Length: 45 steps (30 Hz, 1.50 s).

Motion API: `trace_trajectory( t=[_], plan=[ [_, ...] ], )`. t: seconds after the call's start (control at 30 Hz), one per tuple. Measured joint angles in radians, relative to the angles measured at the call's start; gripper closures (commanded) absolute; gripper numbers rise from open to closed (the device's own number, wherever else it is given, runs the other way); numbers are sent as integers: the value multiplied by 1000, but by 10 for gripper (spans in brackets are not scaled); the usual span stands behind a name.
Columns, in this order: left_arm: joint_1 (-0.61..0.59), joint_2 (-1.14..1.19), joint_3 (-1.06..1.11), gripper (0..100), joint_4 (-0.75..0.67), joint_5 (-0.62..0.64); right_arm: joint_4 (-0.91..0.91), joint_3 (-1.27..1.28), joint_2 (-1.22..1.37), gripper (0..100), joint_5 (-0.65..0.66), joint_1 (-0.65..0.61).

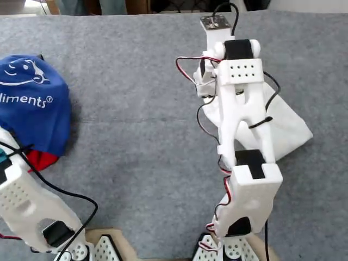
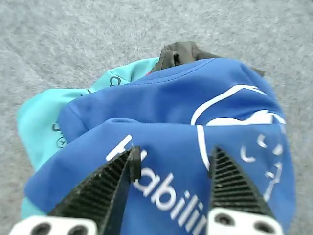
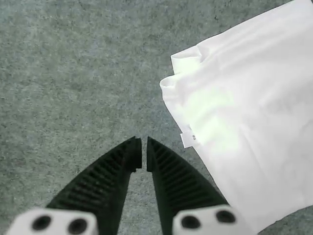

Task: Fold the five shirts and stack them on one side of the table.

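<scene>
High view: grey-covered table (image 1: 136, 109), pile (image 1: 51, 133) of shirts hard against the left edge. Blue shirt (image 1: 32, 103) on top, red shirt (image 1: 41, 159) peeking out beneath toward the near edge. White shirt (image 1: 291, 130) lying well apart, toward the right edge, partly under the right arm (image 1: 244, 109).

Left wrist view: left gripper (image 2: 174, 159) released, jaws spread wide above the blue shirt's print, gripping nothing. Teal shirt (image 2: 39, 112) and a dark shirt (image 2: 178, 51) showing from under the blue one. Makes four in the pile (domed and lumpy, not squared).

Right wrist view: right gripper (image 3: 143, 152) clenched, tips all but touching, nothing between them. Sits over bare table just beside the white shirt's collar edge, neck label (image 3: 188, 139) in sight.

Judgement: white shirt probably the last one to join the pile.

Risks from here:
- Jaws need opening before any pinch; pushed in clenched, likely to shove the collar and ruck the cloth.
- Pinching one layer only, then lifting: folds fall open.
- Dragging across the table cover instead of lifting: edge may catch and roll under.
- Setting down on that domed pile: may slide off toward the left edge.
- Left jaws dropping onto the blue shirt: could snag it and pull the pile apart.
</scene>
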Motion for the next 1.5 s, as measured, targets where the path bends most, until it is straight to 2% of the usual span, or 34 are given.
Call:
trace_trajectory(
  t=[0.13,0.27,0.3,0.53,0.7,0.77,0.87,0.93,1.0,1.2,1.4,1.5],
  plan=[
    [0,100,3,863,-43,-41,0,0,0,963,0,-2],
    [-8,138,-14,976,-38,-55,0,0,0,963,0,-2],
    [-11,138,-35,971,-26,-58,0,0,0,963,0,-2],
    [-15,135,-304,971,160,-58,0,0,0,963,0,-2],
    [-15,135,-394,966,269,-92,0,0,0,963,0,-2],
    [-15,135,-433,940,338,-140,0,0,0,963,0,-2],
    [-64,126,-428,814,394,-189,0,0,0,963,0,-2],
    [-130,124,-410,752,400,-192,0,0,0,963,0,-2],
    [-186,124,-400,748,402,-160,0,0,0,963,0,-2],
    [-195,207,-376,805,359,-114,-11,2,0,963,0,-2],
    [-172,295,-377,978,354,-104,-11,2,0,963,0,-2],
    [-172,299,-407,973,353,-101,-11,2,0,963,0,-2]
  ],
)
